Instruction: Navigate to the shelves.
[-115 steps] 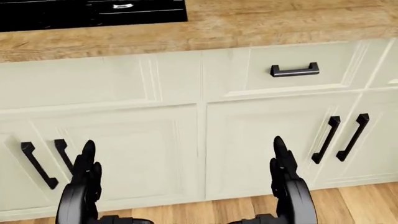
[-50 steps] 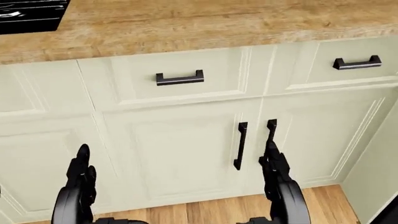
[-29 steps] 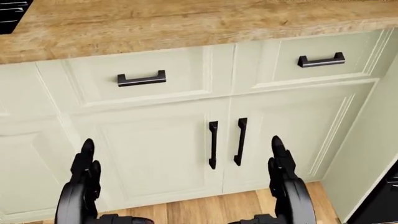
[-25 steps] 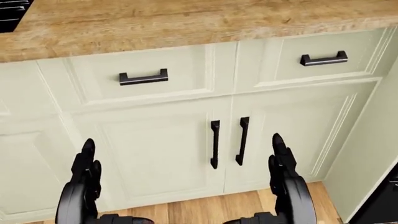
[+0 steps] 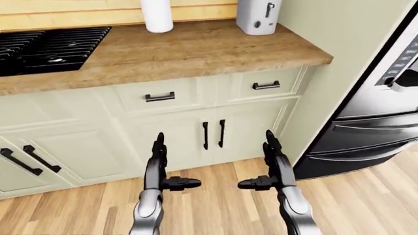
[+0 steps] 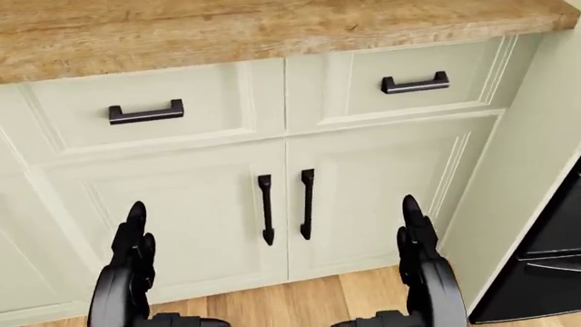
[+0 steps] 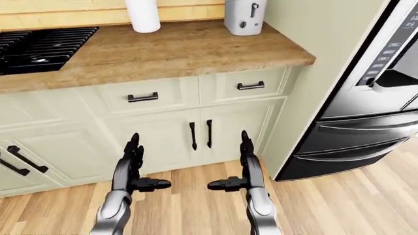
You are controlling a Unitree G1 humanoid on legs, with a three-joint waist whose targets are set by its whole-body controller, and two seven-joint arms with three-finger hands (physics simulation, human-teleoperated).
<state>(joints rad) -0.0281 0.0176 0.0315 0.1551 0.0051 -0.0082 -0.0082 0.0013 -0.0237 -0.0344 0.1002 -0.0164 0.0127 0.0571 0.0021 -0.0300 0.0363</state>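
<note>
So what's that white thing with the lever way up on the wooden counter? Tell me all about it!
It looks like a toaster: a white, boxy appliance with rounded corners, a dark lever in a slot and a small dark knob on the side facing us. Its top is cut off by the left-eye view's upper edge. It stands upright on the wooden countertop, near the right end, close to the pale tall panel. A white cylinder stands apart to its left. Nothing else touches it.

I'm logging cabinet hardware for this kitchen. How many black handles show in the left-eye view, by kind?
Drawer handles: 2
Door handles: 4
Total: 6
</note>
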